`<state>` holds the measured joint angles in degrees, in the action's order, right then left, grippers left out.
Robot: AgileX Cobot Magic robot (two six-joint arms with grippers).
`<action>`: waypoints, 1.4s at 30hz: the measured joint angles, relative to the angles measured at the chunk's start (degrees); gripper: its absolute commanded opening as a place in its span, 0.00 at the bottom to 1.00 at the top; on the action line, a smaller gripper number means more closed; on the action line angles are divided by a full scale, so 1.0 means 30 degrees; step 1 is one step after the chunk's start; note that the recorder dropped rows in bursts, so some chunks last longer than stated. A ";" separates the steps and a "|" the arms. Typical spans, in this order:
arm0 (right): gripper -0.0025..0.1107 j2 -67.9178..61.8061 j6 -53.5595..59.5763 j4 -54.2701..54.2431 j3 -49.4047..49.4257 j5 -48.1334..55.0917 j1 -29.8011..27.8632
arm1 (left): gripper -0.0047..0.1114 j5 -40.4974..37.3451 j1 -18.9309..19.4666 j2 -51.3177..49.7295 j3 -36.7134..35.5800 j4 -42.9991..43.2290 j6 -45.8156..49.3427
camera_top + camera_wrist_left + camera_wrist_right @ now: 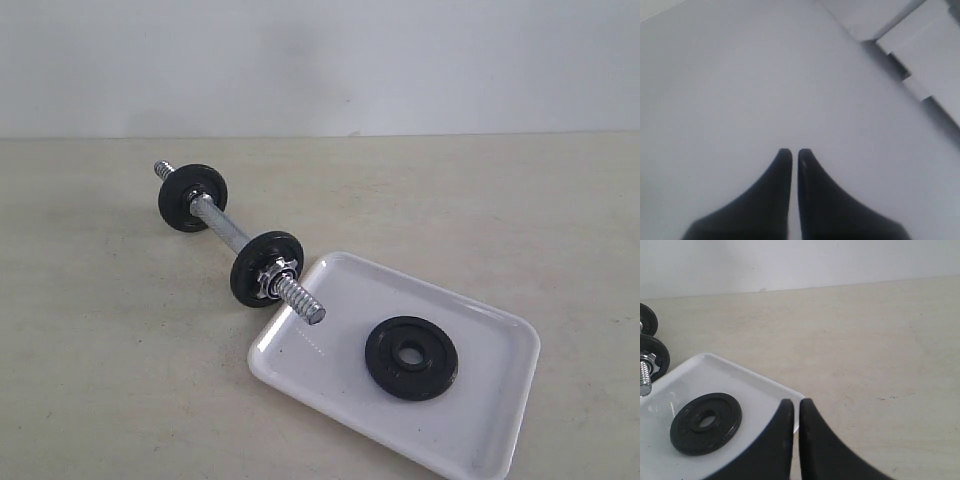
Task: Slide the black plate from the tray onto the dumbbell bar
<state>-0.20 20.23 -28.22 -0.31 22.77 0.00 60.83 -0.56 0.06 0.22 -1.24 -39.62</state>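
Observation:
The black plate [411,358] lies flat in the white tray [300,360] at the lower right of the exterior view, and the right wrist view shows the black plate [706,423] in the tray [740,377] as well. The dumbbell bar [232,232] lies on the table, carrying two black discs and a silver collar nut, with its threaded end over the tray's near-left corner. Neither arm appears in the exterior view. My right gripper [795,402] is shut and empty, held back from the tray, pointing nearly level. My left gripper [794,152] is shut and empty raised high, pointing up towards a plain grey surface.
A pale beige tabletop [480,200] stretches all round, with a white wall behind it. Pale blocky shapes [920,45] sit in one corner of the left wrist view.

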 measured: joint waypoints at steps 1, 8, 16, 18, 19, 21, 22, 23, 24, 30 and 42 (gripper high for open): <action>0.05 0.0000 0.0000 0.0000 0.0000 0.0000 0.0000 | 0.08 0.0917 0.0000 0.0000 0.0000 0.0000 -0.0446; 0.05 0.0000 0.0000 0.0000 0.0000 0.0000 0.0000 | 0.08 0.2945 0.0000 0.0000 0.0000 0.0723 -0.3656; 0.05 0.0000 0.0000 0.0000 0.0000 -0.0040 0.0000 | 0.08 0.2982 0.0000 0.0000 0.0000 0.0983 -0.3910; 0.05 0.0000 0.0000 0.0000 0.0000 -0.0467 0.0000 | 0.08 0.2982 0.0000 0.0000 0.0000 0.0983 -0.3910; 0.05 0.0000 0.0000 0.0000 0.0000 -0.0833 0.0000 | 0.08 0.2982 0.0000 0.0000 0.0000 0.0983 -0.3910; 0.05 0.0000 -0.0202 -0.0237 0.0013 -0.1885 0.0000 | 0.08 0.2982 0.0000 0.0000 0.0000 0.0983 -0.3910; 0.05 0.0000 -0.0540 -0.0560 0.0013 -0.2390 0.0000 | 0.08 0.2982 0.0000 0.0000 0.0000 0.1018 -0.3910; 0.05 0.0000 -0.0981 -0.1193 0.0013 -0.3067 0.0000 | 0.08 0.2908 0.0000 0.0000 0.0000 0.1018 -0.3910; 0.05 0.0000 -0.1514 -0.2001 0.0013 -0.3765 0.0000 | 0.08 0.2861 0.0000 0.0000 0.0000 0.1018 -0.3910; 0.05 0.0000 -0.6106 -0.7982 0.0013 -0.8863 0.0000 | 0.08 0.1808 0.0000 0.0000 0.0000 0.1060 -0.3910; 0.05 0.0000 -0.9282 -0.9137 0.0013 -0.9921 0.0000 | 0.08 0.0894 0.0000 0.0000 0.0000 0.1060 -0.3910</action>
<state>-0.20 -7.61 -55.64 -0.27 -6.99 0.00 63.51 -0.56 0.06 0.22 1.94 -51.35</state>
